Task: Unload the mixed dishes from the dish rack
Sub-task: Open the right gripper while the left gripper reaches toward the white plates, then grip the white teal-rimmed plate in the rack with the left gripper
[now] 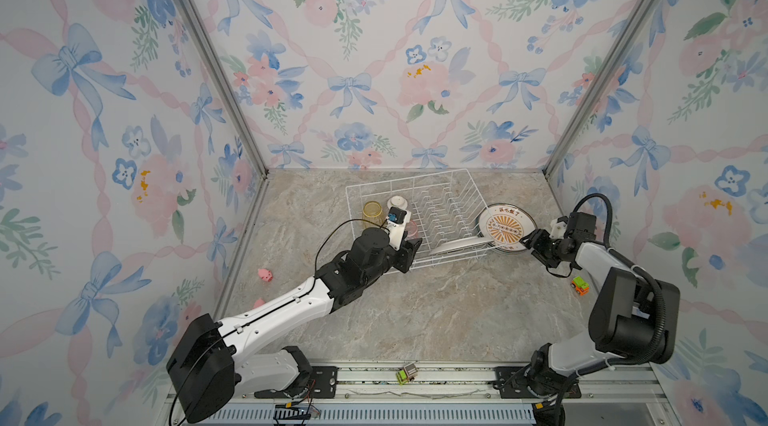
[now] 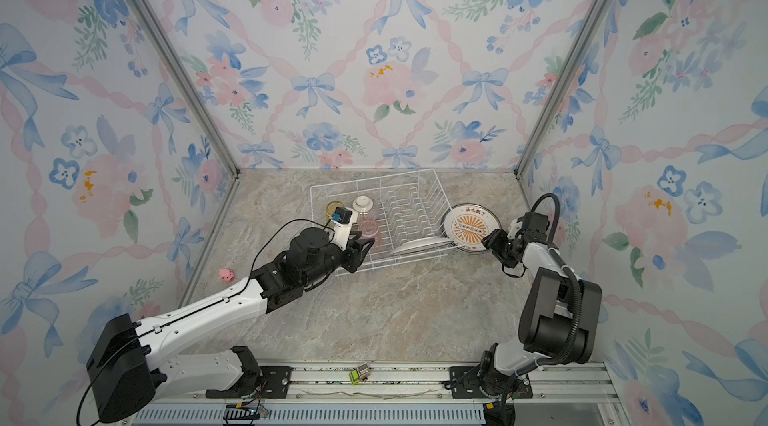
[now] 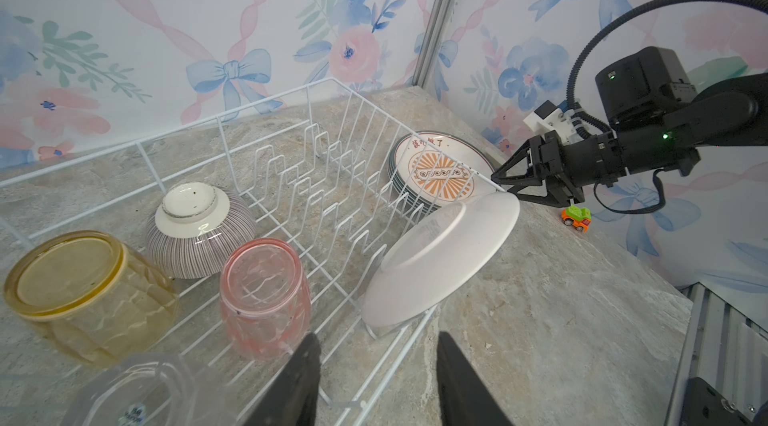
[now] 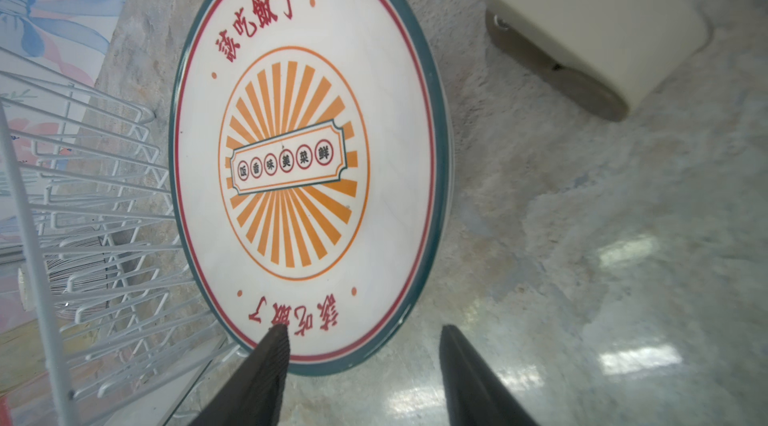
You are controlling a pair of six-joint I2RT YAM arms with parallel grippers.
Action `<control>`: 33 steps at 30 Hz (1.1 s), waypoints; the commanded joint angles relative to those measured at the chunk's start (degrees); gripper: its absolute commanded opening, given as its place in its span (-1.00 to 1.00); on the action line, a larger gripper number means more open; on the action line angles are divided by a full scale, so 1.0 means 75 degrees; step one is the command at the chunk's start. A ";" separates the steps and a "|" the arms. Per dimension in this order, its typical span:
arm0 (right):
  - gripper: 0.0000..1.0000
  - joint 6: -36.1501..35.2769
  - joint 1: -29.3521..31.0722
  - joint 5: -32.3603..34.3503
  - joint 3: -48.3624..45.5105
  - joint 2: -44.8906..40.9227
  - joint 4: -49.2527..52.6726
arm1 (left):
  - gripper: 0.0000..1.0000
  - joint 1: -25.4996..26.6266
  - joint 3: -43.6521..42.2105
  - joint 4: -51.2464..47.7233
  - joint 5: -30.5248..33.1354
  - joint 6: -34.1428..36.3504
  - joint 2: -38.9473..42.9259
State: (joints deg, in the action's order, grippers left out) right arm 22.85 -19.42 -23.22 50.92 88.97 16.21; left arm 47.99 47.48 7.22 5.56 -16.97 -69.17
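**Unloading, part done.** The dish rack (image 1: pixel 440 212) stands mid-table. On the tabletop (image 1: pixel 415 312), touching the rack's right end, lies a stack of plates (image 1: pixel 505 228), seemingly four, though the edges are hard to count. One leaning plate (image 3: pixel 440 262) sits in the rack's near right corner, underside up. Also inside, all inverted, are three tumblers — yellow tumbler (image 3: pixel 83 295), pink tumbler (image 3: pixel 266 299), clear tumbler (image 3: pixel 141 395) — and one ribbed bowl (image 3: pixel 199 228).

The right gripper (image 4: pixel 363 330) has its fingers spread and empty, one over the top plate's rim. The left gripper (image 3: pixel 379 339) has its fingers parted at the rack's near rim, holding nothing.

Judged handling: the plates are stiff, glazed, slippery and breakable, so pinch them at the rim. The tumblers are light and smooth, so grip them across the wall.
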 commanded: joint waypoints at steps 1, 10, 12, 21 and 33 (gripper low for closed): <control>0.22 -0.0118 0.0087 0.0214 0.0196 0.0098 0.0275 | -0.09 -0.0012 0.0116 -0.0116 -0.0048 0.0187 -0.0128; 0.25 -0.0009 -0.0439 0.0483 -0.0232 -0.1486 0.0308 | -0.26 0.0540 0.1373 -0.1141 -0.0118 0.1130 -0.1169; 0.25 -0.0081 -0.0431 0.0399 -0.0167 -0.1676 0.0475 | -0.26 0.0796 0.1711 -0.1394 -0.0022 0.1506 -0.1438; 0.25 0.0122 -0.0243 0.0075 -0.0275 -0.2183 0.0308 | -0.24 0.1987 0.2747 -0.2119 0.0749 0.3270 -0.2380; 0.25 0.0164 -0.0051 -0.0015 -0.0469 -0.2355 0.0081 | -0.33 0.2368 0.3820 -0.2110 0.3092 0.4136 -0.3935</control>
State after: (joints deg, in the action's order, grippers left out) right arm 23.94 -20.18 -22.63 48.53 72.95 16.97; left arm 65.71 74.02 -7.46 23.07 11.62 -97.14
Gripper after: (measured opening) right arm 0.626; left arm 0.333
